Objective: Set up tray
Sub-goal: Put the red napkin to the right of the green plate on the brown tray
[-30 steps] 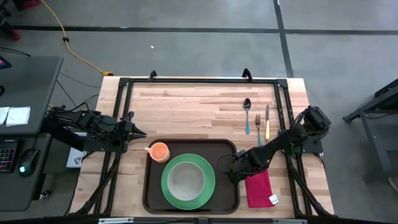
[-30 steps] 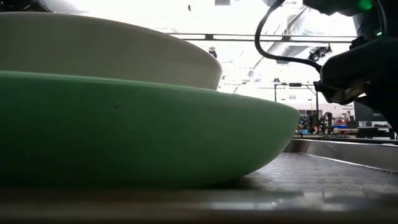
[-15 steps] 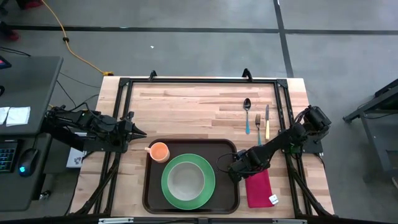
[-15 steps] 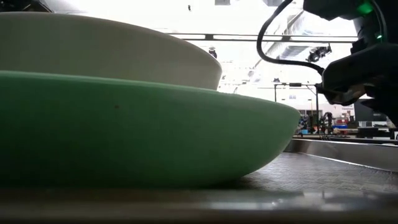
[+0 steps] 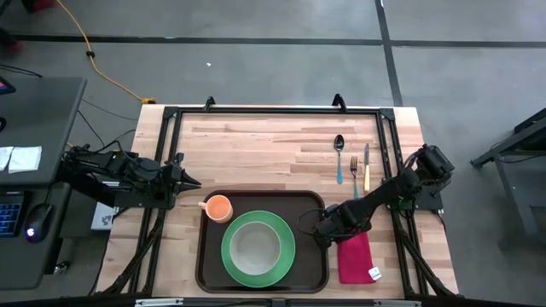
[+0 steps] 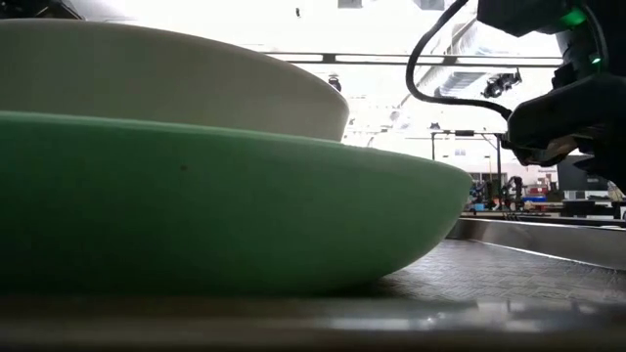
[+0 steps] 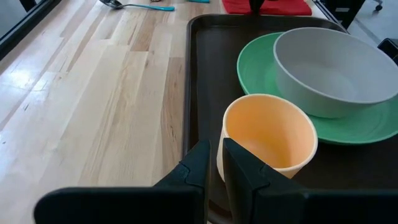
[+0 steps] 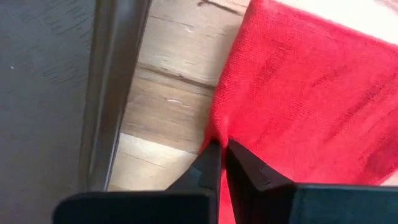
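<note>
The dark brown tray (image 5: pixel 209 256) lies at the table's near edge. It carries a green plate (image 5: pixel 230 256) with a pale bowl (image 5: pixel 258 247) on it, and an orange cup (image 5: pixel 218 207) in its far left corner. A red napkin (image 5: pixel 357 260) lies flat on the wood just right of the tray. My right gripper (image 5: pixel 334 236) is at the napkin's far left corner, shut on the cloth. My left gripper (image 7: pixel 216 154) hovers part open just left of the cup, apart from it. My right gripper pinches the napkin's left edge (image 8: pixel 219 129) between its two fingertips (image 8: pixel 210 155), near the far left corner. The fingers come from above, slanting down from the table's right. The cloth puckers at the tips, and the napkin's other parts lie flat on the table.
A spoon (image 5: pixel 339 158), a fork (image 5: pixel 353 174) and a knife (image 5: pixel 366 166) lie side by side on the wood at the far right. The tray's right rim (image 8: pixel 115 93) runs close beside the napkin edge. Bare wood fills the table's far half.
My right gripper has shifted slightly toward the table's far side, over the napkin's corner.
</note>
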You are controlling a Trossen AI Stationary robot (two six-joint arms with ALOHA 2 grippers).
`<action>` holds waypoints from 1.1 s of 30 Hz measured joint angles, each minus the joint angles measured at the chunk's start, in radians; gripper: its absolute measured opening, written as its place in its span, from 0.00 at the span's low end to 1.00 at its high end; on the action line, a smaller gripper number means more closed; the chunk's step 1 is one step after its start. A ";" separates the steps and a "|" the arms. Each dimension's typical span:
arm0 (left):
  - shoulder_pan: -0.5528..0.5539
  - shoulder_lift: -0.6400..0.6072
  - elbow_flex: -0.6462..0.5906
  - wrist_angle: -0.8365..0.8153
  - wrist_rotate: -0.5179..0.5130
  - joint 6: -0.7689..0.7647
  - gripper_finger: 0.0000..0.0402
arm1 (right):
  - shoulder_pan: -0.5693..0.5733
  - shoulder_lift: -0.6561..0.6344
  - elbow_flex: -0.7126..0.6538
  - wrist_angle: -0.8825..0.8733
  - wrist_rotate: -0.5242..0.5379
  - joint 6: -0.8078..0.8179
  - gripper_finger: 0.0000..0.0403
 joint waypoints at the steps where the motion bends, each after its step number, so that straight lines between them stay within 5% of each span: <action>1: 0.000 0.000 0.000 0.000 0.000 0.000 0.18 | 0.000 -0.002 0.000 0.000 -0.008 0.003 0.01; 25: 0.000 0.000 0.000 0.000 0.001 0.000 0.18 | -0.066 -0.218 -0.002 -0.010 -0.062 0.019 0.00; 33: 0.000 0.000 0.000 0.000 0.001 0.001 0.18 | -0.119 -0.223 -0.002 0.178 -0.063 0.003 0.00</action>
